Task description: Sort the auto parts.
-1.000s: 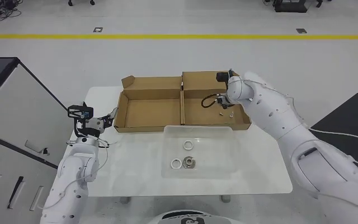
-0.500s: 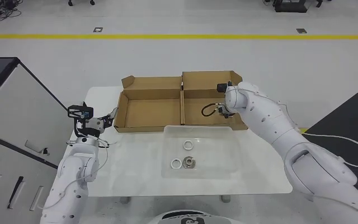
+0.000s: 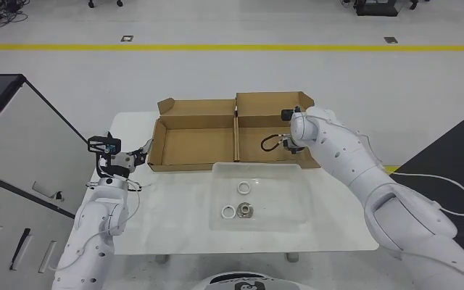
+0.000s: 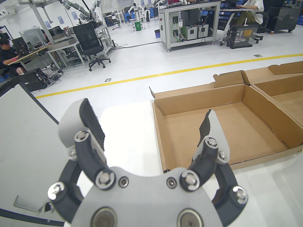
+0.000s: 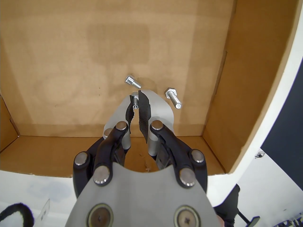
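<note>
My right gripper [image 5: 135,100] hangs inside the right cardboard box [image 5: 71,36], shut on a small silver bolt [image 5: 135,102] held at the fingertips. Two more bolts lie on the box floor just beyond: a short one [image 5: 133,82] and a hex-head one [image 5: 173,98]. In the top view this gripper [image 3: 290,145] is near the box's front right corner. A clear tray [image 3: 290,210] in front of the boxes holds two white rings [image 3: 244,187] [image 3: 228,212] and a metal part [image 3: 246,211]. My left gripper [image 4: 148,112] stands open and empty beside the left box [image 4: 213,128].
The two open cardboard boxes sit side by side at the back of the white table [image 3: 174,210]. The left box [image 3: 192,141] has nothing in it. A grey panel [image 3: 36,138] stands off the table's left side.
The right arm has shifted slightly toward the box's front wall, still over the right box. The left arm has kept still.
</note>
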Robot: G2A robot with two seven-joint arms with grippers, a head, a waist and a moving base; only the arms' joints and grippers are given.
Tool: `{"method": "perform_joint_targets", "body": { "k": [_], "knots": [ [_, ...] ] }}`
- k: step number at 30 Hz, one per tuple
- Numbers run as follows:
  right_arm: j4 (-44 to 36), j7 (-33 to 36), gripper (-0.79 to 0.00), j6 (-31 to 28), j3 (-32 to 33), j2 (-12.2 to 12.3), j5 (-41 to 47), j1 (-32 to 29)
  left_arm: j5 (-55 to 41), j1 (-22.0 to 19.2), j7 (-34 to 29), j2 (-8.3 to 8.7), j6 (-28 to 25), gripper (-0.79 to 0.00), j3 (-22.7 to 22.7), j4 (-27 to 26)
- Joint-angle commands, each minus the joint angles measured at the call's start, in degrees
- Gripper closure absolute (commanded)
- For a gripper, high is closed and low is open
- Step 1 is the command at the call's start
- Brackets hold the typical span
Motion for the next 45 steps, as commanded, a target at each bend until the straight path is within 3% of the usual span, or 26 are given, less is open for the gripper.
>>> {"method": "perform_joint_targets", "body": {
  "k": [1,10,11,12,14,23,32,45],
  "knots": [
    [0.16,-0.17,-0.283,-0.09,0.3,-0.08,0.08,0.01,0.0,0.0,0.0,0.0,0.0,-0.785,0.0,0.0],
    [-0.53,-1.93,-0.403,-0.71,3.01,-0.02,0.91,-0.02,0.0,0.0,0.0,0.0,0.0,-0.785,0.0,0.0],
    [-1.19,-2.22,-0.57,-0.81,3.67,0.05,1.43,0.03,0.0,0.0,0.0,0.0,0.0,-0.785,0.0,0.0],
    [-1.7,-2.47,-0.674,-0.82,4.25,0.17,1.67,0.0,0.0,0.0,0.0,0.0,0.0,-0.785,0.0,0.0],
    [-3.49,-3.05,-0.785,-1.0,5.65,0.46,2.29,0.01,0.0,0.0,0.0,0.0,0.0,-0.785,0.0,0.0],
    [-15.48,-2.72,-0.785,0.12,14.72,3.12,4.86,-2.56,0.0,0.0,0.0,0.0,0.0,-0.785,0.0,0.0],
    [-31.65,1.53,-0.785,-0.17,28.65,6.73,11.44,-10.31,0.0,0.0,0.0,0.0,0.0,-0.785,0.0,0.0],
    [-49.46,11.07,-0.785,-1.35,50.88,10.27,31.92,-23.81,0.0,0.0,0.0,0.0,0.0,-0.785,0.0,0.0]
  ]
}}
